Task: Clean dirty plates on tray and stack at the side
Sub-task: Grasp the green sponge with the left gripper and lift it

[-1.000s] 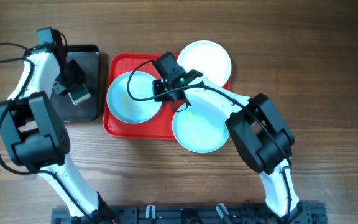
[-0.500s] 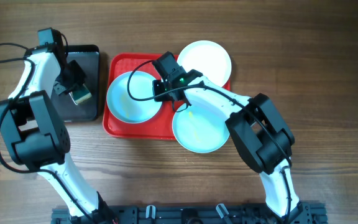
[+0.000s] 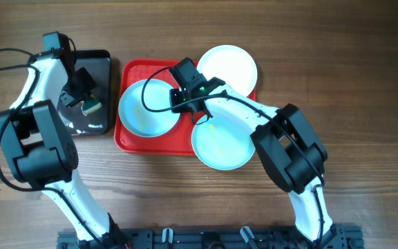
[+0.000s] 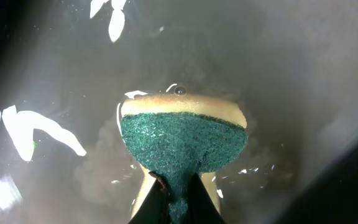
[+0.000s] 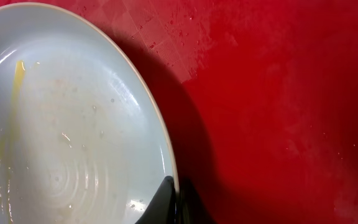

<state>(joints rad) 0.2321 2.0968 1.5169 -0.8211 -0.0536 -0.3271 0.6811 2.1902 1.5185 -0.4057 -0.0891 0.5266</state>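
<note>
The brown wooden table point(image 3: 365, 83) fills the overhead view. The large red rectangular plastic tray point(image 3: 150, 144) lies near its centre, a little toward 12 o'clock. Just beside that tray, at its 9 o'clock, is the smaller black rectangular tray point(image 3: 101, 62), whose floor glistens wet.

Three plates rest on the red tray:
- The white round plate with a bluish rim point(image 3: 144, 111) sits fully inside, on the 9 o'clock half.
- The cream-white round plate point(image 3: 228, 66) hangs over the 1 o'clock corner.
- The pale aqua round plate point(image 3: 221, 144) hangs over the rim at 5 o'clock.

The right gripper point(image 3: 182, 98) is at the 3 o'clock edge of the bluish-rimmed plate. In the right wrist view its dark fingers point(image 5: 161, 200) are pinched together on that plate's rim point(image 5: 73, 137), with red tray floor point(image 5: 278, 106) beside it.

The left gripper point(image 3: 85, 99) reaches down into the black tray. Its jaws are clamped on a green-faced yellow foam sponge point(image 4: 182, 146), which is pressed toward cloudy water there. From overhead the sponge point(image 3: 91, 106) shows near the black tray's middle.

A yellow smear point(image 5: 17, 74) streaks the gripped plate at its 10 o'clock side.
</note>
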